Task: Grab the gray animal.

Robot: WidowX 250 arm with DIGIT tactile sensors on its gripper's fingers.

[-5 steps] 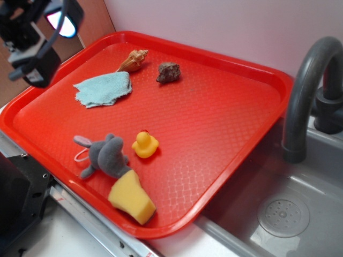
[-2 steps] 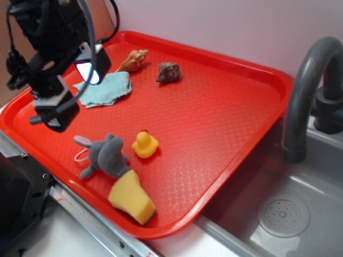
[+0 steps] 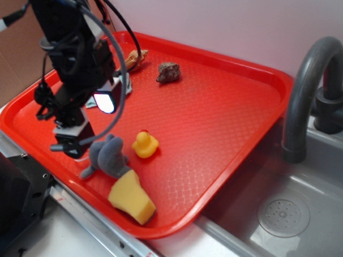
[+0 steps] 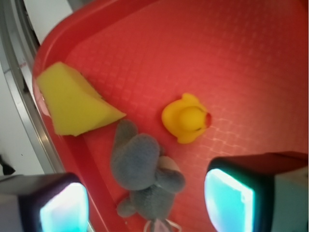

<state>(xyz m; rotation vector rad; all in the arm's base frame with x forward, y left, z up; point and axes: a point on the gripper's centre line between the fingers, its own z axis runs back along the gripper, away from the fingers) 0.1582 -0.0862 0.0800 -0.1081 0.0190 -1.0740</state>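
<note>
The gray animal [image 3: 109, 155] is a fuzzy gray plush lying near the front edge of the red tray [image 3: 225, 123]. In the wrist view the gray animal [image 4: 142, 174] lies between my two fingers, its pale pinkish ear and string loop at the bottom edge. My gripper [image 3: 72, 144] is open and empty, just left of and above the plush, partly hiding its ear end. In the wrist view my gripper [image 4: 145, 205] straddles the plush with jaws wide apart.
A yellow rubber duck [image 3: 144, 144] sits right of the plush. A yellow sponge [image 3: 131, 197] lies at the tray's front rim. A rock [image 3: 169, 72], a shell [image 3: 135, 58] and a partly hidden blue cloth [image 3: 124, 84] lie farther back. A sink with a gray faucet [image 3: 305, 91] is at the right.
My gripper has moved almost straight down, and now hangs over the gray animal's left end. The objects have not moved.
</note>
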